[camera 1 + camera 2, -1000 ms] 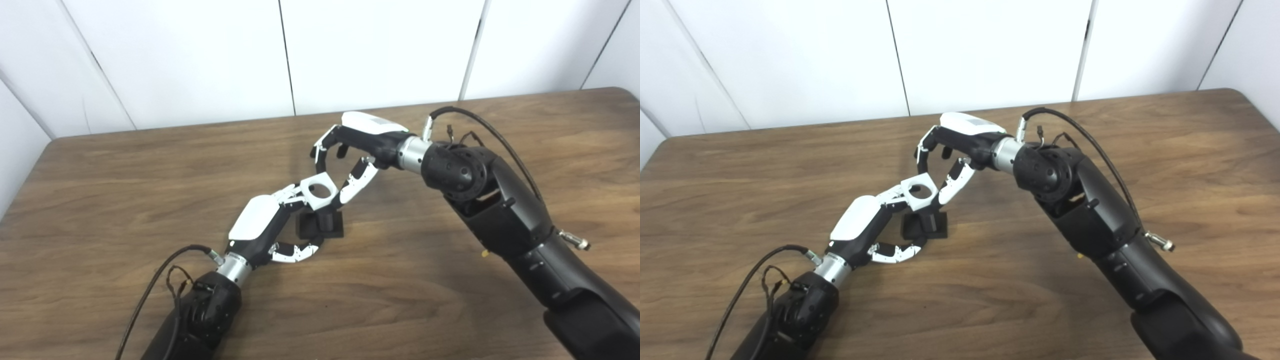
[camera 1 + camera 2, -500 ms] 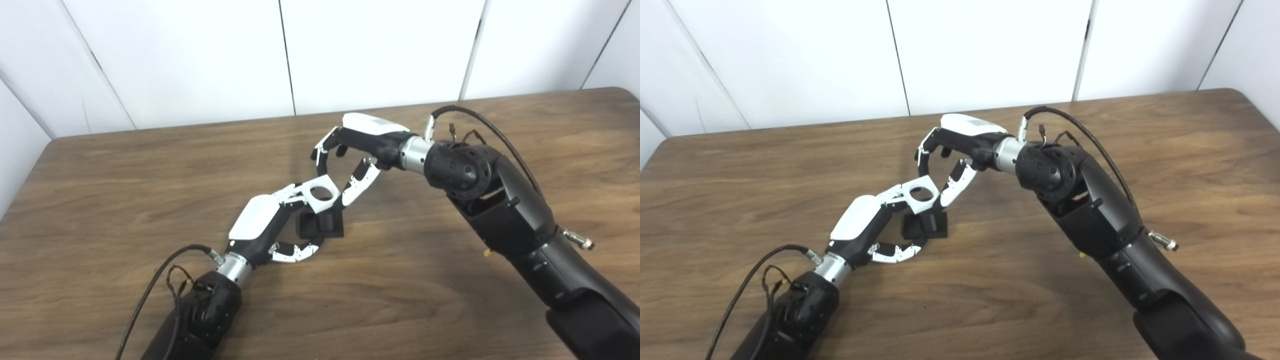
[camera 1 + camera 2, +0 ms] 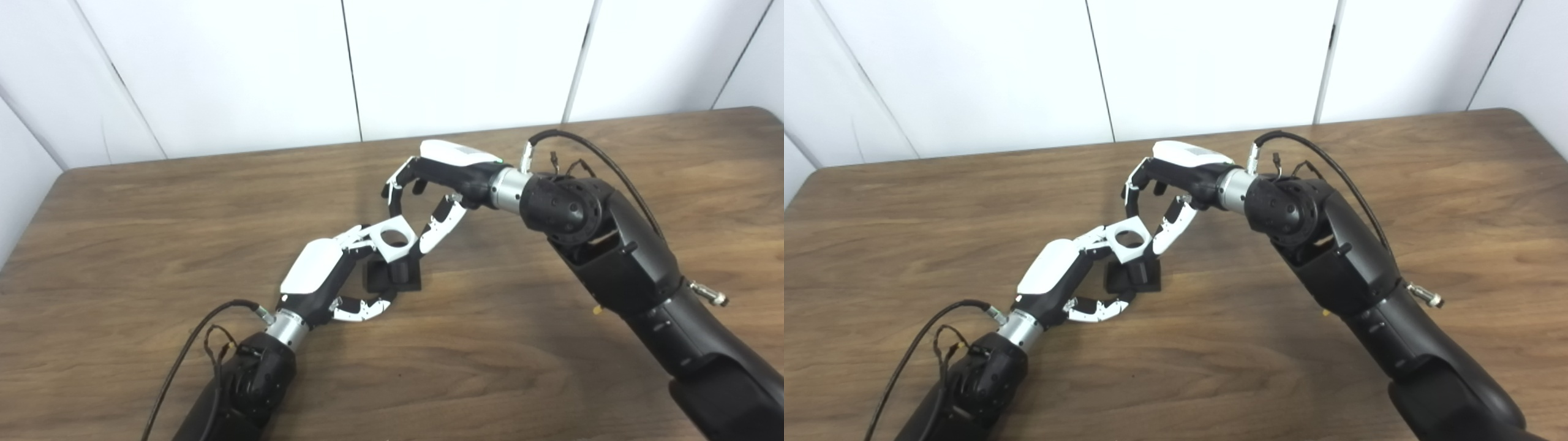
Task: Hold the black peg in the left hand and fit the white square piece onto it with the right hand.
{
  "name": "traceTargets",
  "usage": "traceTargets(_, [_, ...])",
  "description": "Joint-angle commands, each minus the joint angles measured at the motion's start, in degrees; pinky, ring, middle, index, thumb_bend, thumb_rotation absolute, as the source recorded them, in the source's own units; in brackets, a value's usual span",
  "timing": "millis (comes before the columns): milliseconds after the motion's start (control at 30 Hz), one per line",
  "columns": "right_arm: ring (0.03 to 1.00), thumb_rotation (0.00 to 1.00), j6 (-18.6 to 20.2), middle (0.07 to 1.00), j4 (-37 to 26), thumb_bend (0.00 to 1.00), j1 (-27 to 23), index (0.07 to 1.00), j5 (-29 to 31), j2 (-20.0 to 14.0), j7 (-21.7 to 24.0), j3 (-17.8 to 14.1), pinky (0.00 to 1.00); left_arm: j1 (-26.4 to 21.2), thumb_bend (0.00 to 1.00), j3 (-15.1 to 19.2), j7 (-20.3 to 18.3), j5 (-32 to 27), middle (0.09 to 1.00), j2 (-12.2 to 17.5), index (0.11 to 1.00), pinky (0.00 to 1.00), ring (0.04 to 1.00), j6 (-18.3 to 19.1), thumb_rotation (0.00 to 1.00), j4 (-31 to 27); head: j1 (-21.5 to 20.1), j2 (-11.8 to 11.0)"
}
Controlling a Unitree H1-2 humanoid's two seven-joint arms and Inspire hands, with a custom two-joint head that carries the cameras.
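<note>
Right hand (image 3: 429, 202) pinches white square piece (image 3: 392, 236) above black peg (image 3: 395, 272).

White square piece (image 3: 392, 237) above black peg (image 3: 395, 274)

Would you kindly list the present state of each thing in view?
white square piece: tilted, just above the peg, pinched by the right robot hand
black peg: upright on its base on the table
left robot hand: around the peg's base
right robot hand: shut on the piece
</note>
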Motion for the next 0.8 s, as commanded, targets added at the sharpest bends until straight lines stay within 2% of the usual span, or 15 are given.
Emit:
traceTargets(0, [0.836, 0.14, -0.5, 0.784, -1.6, 0.52, -2.3, 0.479, 0.2, -0.5, -0.4, -0.7, 0.75, 3.0, 0.85, -2.2, -3.1, 0.8, 0.914, -0.1, 0.649, 0.89, 0.941, 1.4, 0.26, 1.5, 0.0, 0.0])
traceTargets(767, [0.834, 0.14, -1.1, 0.786, -0.1, 0.52, -1.8, 0.480, 0.4, -1.4, -0.2, -0.6, 0.76, 3.5, 0.85, -2.2, -3.1, 0.6, 0.916, -0.1, 0.643, 0.89, 0.941, 1.9, 0.25, 0.5, 0.5, 0.8])
